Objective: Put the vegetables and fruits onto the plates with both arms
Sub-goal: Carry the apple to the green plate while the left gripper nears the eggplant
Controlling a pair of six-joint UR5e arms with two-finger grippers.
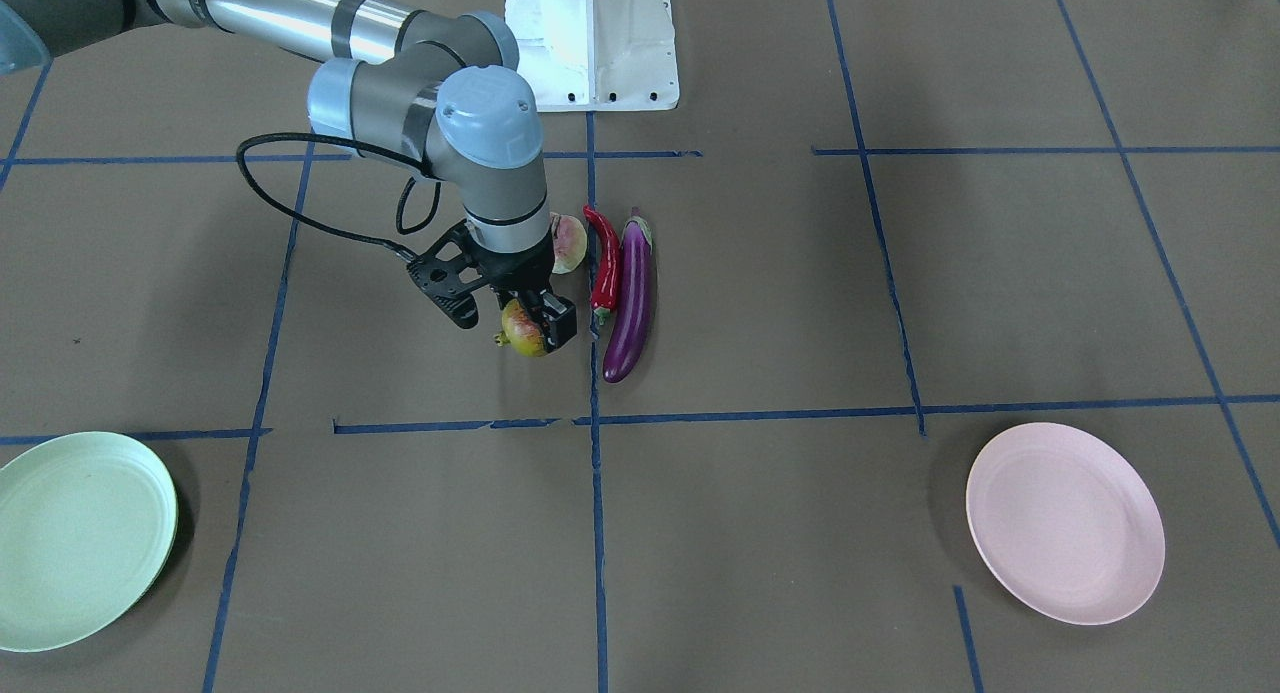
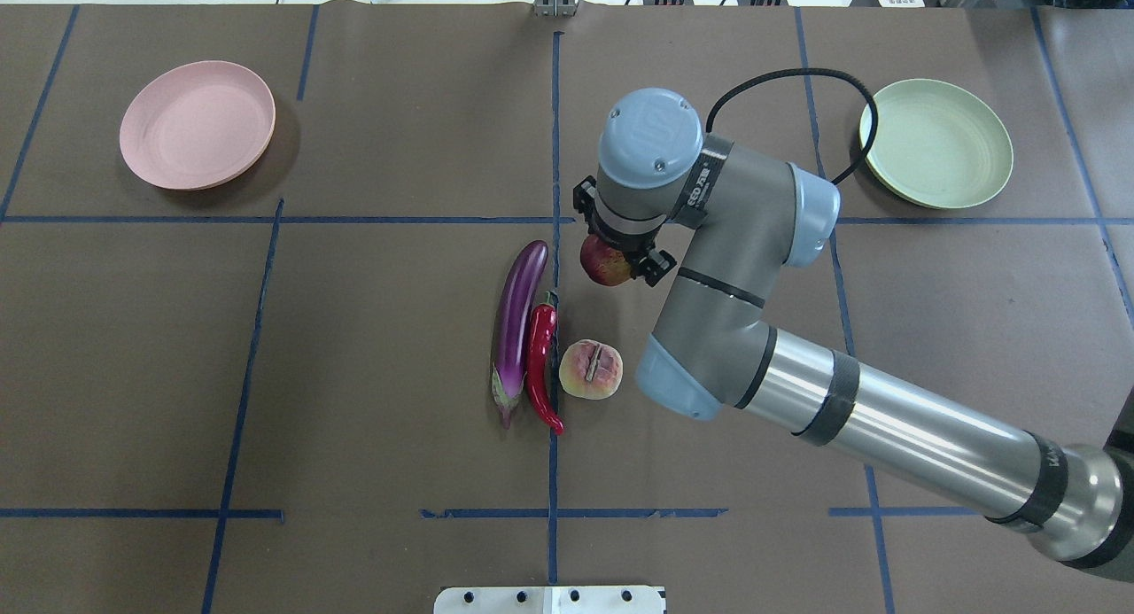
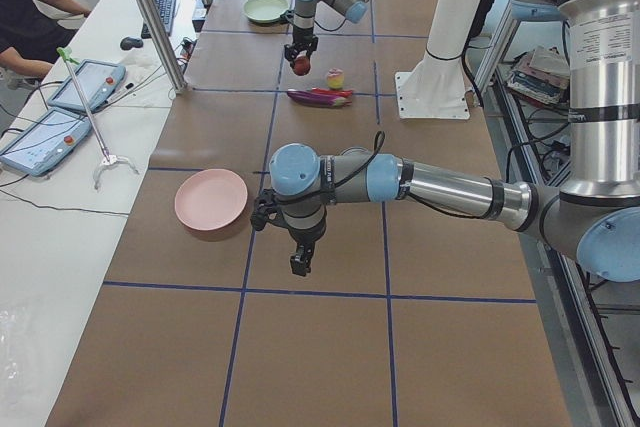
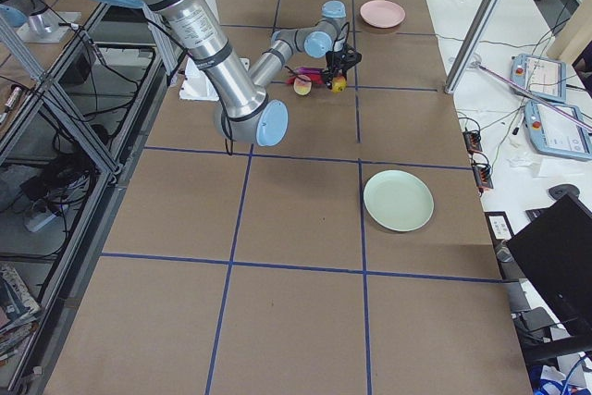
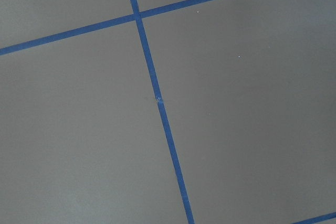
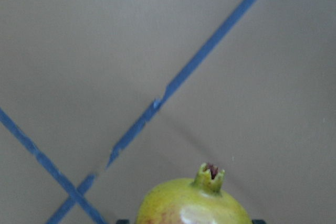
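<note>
Right gripper [image 1: 535,323] holds fruit [image 6: 191,205]; wrist view shows nub [image 6: 211,174].

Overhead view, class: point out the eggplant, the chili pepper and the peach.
eggplant [image 2: 516,317], overhead view, middle of its purple body.
chili pepper [image 2: 539,348], overhead view, middle of its red body.
peach [image 2: 578,375], overhead view, pink skin beside its crease.

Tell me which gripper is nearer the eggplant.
Right. The right gripper, shut on the red-yellow fruit, hovers just off the eggplant at its rounded end; the left gripper hangs far off, near the pink plate.
</note>
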